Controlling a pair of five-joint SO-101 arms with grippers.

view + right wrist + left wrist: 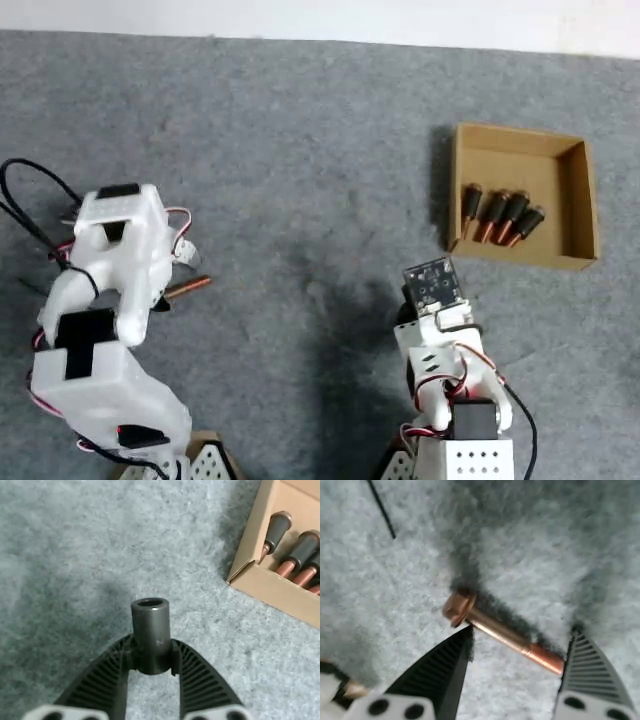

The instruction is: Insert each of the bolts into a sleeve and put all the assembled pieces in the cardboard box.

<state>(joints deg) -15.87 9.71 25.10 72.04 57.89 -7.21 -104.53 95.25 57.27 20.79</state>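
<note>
A copper bolt [500, 632] lies flat on the grey felt, and my left gripper [520, 645] stands open straddling it, one finger near the head, the other at the threaded tip. From above, the bolt's shaft [188, 288] pokes out beside the left arm [115, 250]. My right gripper [151, 660] is shut on a dark sleeve [150, 632], held with its hollow end facing outward. The right arm [440, 330] sits below the cardboard box [575, 200], which holds several assembled pieces [500, 215]. The same box [260, 577] and pieces [295, 552] appear in the right wrist view.
Grey felt covers the table. A black cable [30, 200] loops at the left edge beside the left arm, and a thin cable [381, 507] crosses the felt in the left wrist view. Open felt lies between the two arms.
</note>
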